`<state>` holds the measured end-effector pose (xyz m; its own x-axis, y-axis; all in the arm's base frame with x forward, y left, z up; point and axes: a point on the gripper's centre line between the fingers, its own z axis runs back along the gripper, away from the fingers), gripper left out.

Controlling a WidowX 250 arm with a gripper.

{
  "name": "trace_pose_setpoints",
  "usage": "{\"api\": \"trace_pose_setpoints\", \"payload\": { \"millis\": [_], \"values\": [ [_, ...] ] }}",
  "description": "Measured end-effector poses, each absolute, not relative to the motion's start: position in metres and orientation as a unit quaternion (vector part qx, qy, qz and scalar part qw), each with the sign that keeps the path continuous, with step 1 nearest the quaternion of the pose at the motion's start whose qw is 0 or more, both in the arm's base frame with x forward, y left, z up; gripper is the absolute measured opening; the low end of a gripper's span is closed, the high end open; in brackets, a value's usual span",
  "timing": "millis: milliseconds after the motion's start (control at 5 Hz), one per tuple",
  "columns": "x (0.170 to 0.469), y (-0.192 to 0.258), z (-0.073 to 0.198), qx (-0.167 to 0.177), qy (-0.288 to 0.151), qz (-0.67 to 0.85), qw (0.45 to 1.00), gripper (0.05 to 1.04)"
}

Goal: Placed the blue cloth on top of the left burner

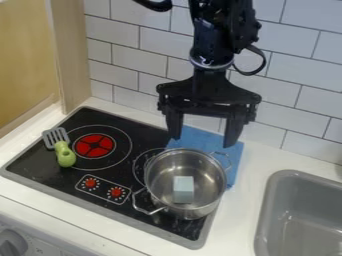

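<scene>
Tiled wall (pixel 120 37); claw (pixel 203 141) spread above blue cloth (pixel 233 165); white markings (pixel 80 186) around red knobs (pixel 117 192).

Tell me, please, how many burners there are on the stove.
2: the left burner, with a red centre, and the right burner, which the pot mostly hides.

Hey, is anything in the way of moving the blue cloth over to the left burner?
Nothing visible stands between the cloth and the left burner. The pot hides part of the cloth, though, and may pin it; the spatula lies at the burner's left edge and could get in the way.
</scene>
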<state>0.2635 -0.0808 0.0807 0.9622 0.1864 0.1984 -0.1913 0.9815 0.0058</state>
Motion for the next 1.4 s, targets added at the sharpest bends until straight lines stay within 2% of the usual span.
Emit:
{"api": "trace_pose_setpoints", "payload": {
  "millis": [200,400,600,800,1200,1400],
  "values": [
    [0.255,-0.076,0.069,0.025,-0.076,0.095,0.992,0.998],
    [0.267,-0.074,0.072,0.047,-0.076,0.082,0.993,0.998],
    [0.299,-0.08,0.087,0.042,-0.102,0.066,0.992,0.998],
    [0.31,-0.086,0.088,0.037,-0.103,0.059,0.992,0.998],
    [0.34,-0.08,0.073,0.023,-0.081,0.064,0.994,0.998],
    [0.347,-0.074,0.058,0.029,-0.057,0.064,0.996,0.998]
  ]
}}
